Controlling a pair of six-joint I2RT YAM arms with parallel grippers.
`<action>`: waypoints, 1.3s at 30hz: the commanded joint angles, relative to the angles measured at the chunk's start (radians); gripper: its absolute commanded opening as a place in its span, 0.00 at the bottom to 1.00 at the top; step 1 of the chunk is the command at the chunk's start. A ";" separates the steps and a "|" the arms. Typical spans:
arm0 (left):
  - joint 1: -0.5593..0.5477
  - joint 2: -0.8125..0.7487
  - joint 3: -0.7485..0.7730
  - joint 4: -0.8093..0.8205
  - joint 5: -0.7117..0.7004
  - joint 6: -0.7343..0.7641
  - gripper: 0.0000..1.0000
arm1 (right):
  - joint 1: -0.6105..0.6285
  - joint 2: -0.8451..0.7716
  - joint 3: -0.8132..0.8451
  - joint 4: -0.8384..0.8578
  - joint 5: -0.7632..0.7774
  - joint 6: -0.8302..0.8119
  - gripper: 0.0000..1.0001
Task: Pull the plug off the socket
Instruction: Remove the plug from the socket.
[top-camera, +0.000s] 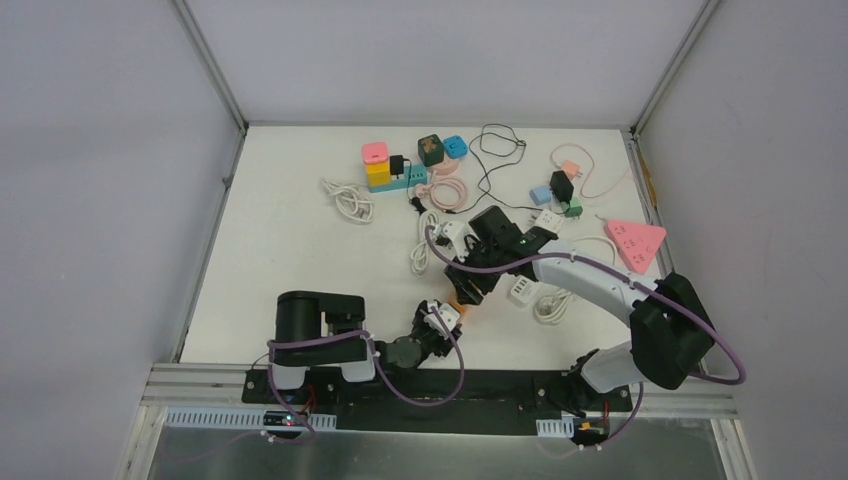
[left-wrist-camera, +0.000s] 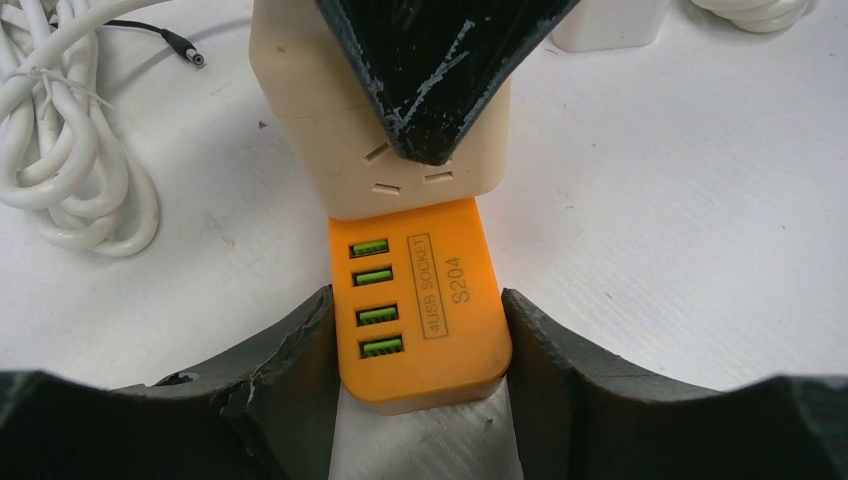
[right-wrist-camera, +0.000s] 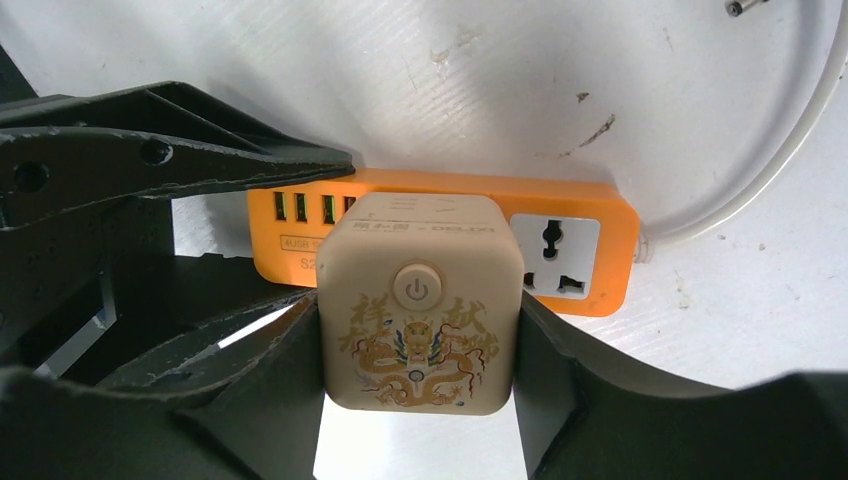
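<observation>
Two grippers engaged: left gripper (left-wrist-camera: 418, 340) jaws pinch orange socket strip (left-wrist-camera: 455, 330) at USB end, anchoring it; right gripper (right-wrist-camera: 418, 345) jaws clamp beige cube plug (right-wrist-camera: 415, 230), seated at 12 o'clock of USB ports (left-wrist-camera: 372, 297), ready for pull. Assembly location: table (top-camera: 280, 250), 6 o'clock of centre.

Along the far edge of the white desk (top-camera: 300, 250): a pink cube (top-camera: 375, 152) right against a yellow cube (top-camera: 378, 174) at the left end of a teal power strip (top-camera: 405, 184), a small black adapter (top-camera: 398, 165) on the strip beside them, then a dark cube (top-camera: 431, 149) and a blue cube (top-camera: 455, 146). Just left of the strip, a bundled white cable (top-camera: 348, 199); just right, a coiled pink cable (top-camera: 447, 191) and a loose black cord (top-camera: 500, 142). Toward the right edge, a pink triangular socket block (top-camera: 637, 243), with a pale blue block (top-camera: 540, 194), a black charger (top-camera: 562, 186) and a green plug (top-camera: 574, 209) close together.
</observation>
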 joint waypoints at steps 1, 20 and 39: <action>0.006 -0.034 -0.026 0.030 -0.013 -0.025 0.00 | 0.094 -0.015 -0.029 0.037 -0.016 0.008 0.00; 0.009 -0.022 -0.025 0.030 -0.024 -0.036 0.00 | 0.027 -0.006 0.001 -0.009 -0.028 -0.015 0.00; 0.023 -0.012 -0.021 0.031 0.021 -0.083 0.00 | -0.020 -0.004 0.009 -0.026 -0.055 -0.023 0.00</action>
